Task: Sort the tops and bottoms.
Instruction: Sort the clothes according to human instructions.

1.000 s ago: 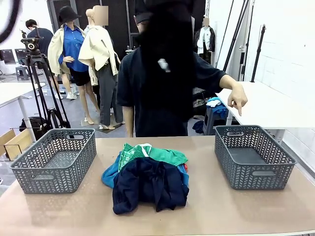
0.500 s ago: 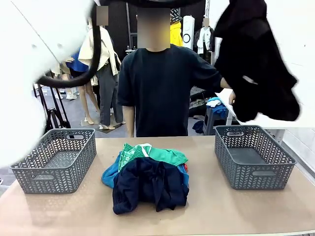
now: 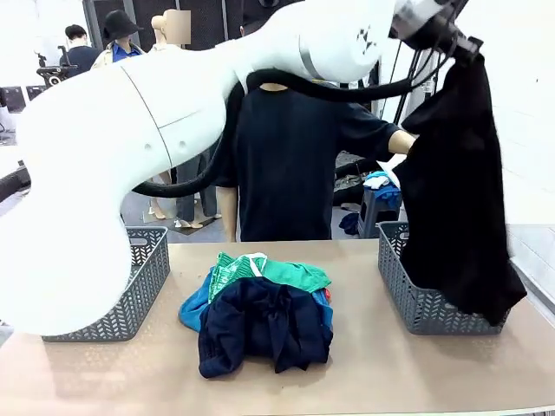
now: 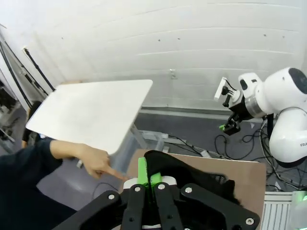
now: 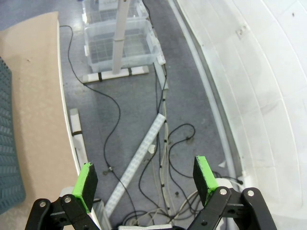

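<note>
My left gripper is high at the right, shut on a black garment, one of the bottoms. It hangs down over the right grey basket and covers most of it. In the left wrist view the green pads are pressed together on the black cloth. A pile lies mid-table, with dark navy trousers in front, green shorts behind and a blue garment at its left. Which pieces are tops I cannot tell. My right gripper is open and holds nothing, out over the floor beside the table.
The left grey basket is half hidden behind my left arm. A person stands at the far side, one hand pointing down by the right basket. Cables and clear bins lie on the floor past the table edge.
My left arm has swung from the middle to the right with the black garment. The garment now is still moving over the right basket. The pile has not moved.
</note>
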Robot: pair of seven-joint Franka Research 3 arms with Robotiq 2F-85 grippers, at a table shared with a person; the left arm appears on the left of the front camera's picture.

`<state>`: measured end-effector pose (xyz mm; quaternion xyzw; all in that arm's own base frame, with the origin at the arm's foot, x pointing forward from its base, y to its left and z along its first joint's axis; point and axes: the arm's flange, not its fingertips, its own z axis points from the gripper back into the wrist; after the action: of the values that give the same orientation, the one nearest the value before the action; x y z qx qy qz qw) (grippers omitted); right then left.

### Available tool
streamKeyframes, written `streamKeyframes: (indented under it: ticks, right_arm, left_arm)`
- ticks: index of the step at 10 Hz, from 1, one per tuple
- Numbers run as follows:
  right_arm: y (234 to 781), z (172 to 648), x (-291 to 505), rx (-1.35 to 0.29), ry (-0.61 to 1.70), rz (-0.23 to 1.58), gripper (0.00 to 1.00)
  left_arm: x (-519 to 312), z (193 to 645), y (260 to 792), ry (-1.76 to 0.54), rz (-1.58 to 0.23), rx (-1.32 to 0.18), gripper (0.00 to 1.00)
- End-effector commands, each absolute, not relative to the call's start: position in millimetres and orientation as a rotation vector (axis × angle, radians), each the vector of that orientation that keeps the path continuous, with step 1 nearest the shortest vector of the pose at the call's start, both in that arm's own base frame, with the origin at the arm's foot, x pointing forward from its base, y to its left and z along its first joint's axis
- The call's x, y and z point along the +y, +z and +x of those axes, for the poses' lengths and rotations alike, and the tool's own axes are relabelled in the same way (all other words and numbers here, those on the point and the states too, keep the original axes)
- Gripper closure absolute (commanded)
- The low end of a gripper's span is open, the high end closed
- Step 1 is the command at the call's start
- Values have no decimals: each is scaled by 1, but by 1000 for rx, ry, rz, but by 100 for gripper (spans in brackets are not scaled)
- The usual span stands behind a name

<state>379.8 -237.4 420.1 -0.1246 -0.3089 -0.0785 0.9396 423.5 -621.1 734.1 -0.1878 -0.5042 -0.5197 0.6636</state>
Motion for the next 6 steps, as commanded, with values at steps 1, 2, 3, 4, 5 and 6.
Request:
streamKeyframes:
  ticks: [1, 2, 3, 4, 5, 6]
  right_arm:
    - [420, 379, -238, -631, -163, -252, 0]
    - [420, 379, -238, -631, -163, -252, 0]
    - [420, 379, -238, -631, -163, -252, 0]
    - [420, 379, -238, -631, -163, -252, 0]
    - [420, 379, -238, -631, -163, -252, 0]
    - [420, 379, -238, -631, -163, -252, 0]
  left_arm:
    - [-692, 459, 765, -1158, -473, -1105, 100]
    - [-692, 459, 745, -1149, -448, -1109, 100]
    - [-694, 461, 725, -1164, -408, -1062, 100]
    - [-692, 455, 698, -1172, -381, -1009, 100]
    - [-677, 448, 672, -1150, -345, -958, 100]
    - [-657, 447, 662, -1128, -303, -930, 100]
